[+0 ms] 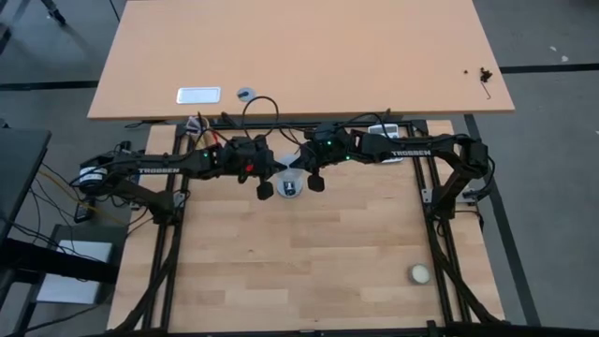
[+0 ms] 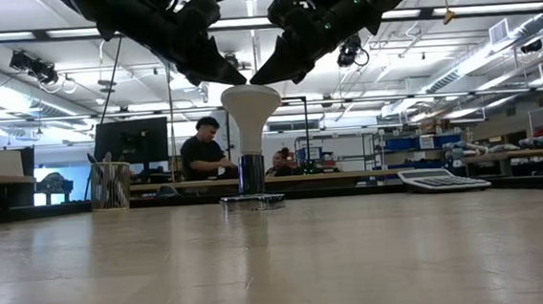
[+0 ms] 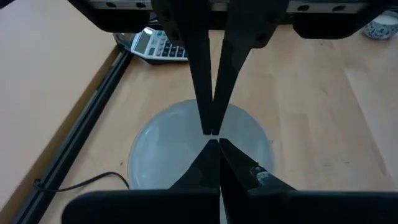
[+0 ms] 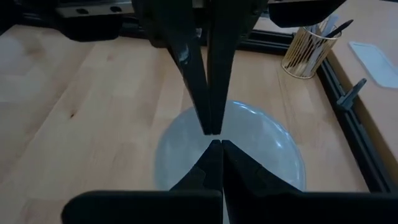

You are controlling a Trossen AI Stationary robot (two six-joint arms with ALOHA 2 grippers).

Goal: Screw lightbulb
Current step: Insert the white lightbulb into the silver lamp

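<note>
Standing upright, one lightbulb point(image 2: 251, 104), two closed hands, left point(image 2: 231, 77), right point(image 2: 266, 76), just above.

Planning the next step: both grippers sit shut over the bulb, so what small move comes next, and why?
Probably open the right gripper to grasp the white domed lightbulb: it stands upright in its socket, and both it and the left gripper hover shut just above the dome, holding nothing.

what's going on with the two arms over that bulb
Both arms meet above the middle of the table. The lightbulb stands upright, dome up, with its metal base in the socket. The left gripper and the right gripper hang just over the dome, tip to tip, jaws shut on nothing. A small cream-topped container lies apart near the table's front right corner.
</note>
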